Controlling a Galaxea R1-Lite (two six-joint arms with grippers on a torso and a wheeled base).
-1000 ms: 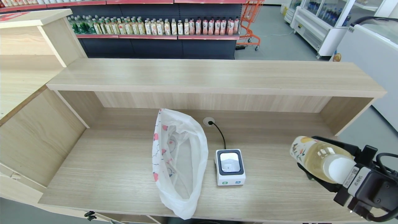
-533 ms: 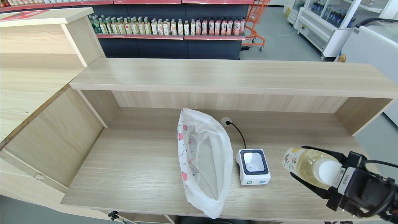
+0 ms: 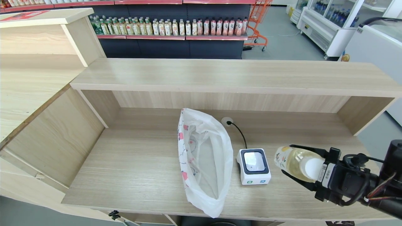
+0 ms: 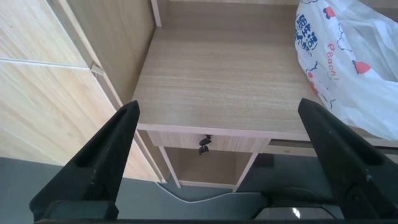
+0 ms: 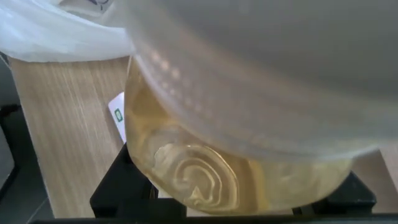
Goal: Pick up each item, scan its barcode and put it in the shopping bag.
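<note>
A white shopping bag [image 3: 201, 160] with red prints lies open on the wooden counter [image 3: 132, 163]. A white barcode scanner [image 3: 253, 166] with a dark glass face sits just to its right. My right gripper [image 3: 287, 160] is shut on a bottle of pale yellow drink [image 3: 293, 160], held on its side above the counter just right of the scanner, white cap toward the wrist. The bottle [image 5: 236, 155] sits close in the right wrist view, with the scanner's corner [image 5: 118, 115] and bag [image 5: 56, 31] beyond. My left gripper [image 4: 219, 109] hangs open off the counter's front edge, left of the bag [image 4: 342, 68].
A raised wooden shelf [image 3: 232, 75] runs along the back of the counter, with side walls at both ends. The scanner's black cable [image 3: 240, 135] runs to a hole near the back. A key [image 4: 203, 144] sticks out of the drawer front below the counter edge.
The head camera swung, shifting the whole picture right. My right gripper has carried the bottle left, closer to the scanner. Bag and scanner have stayed put.
</note>
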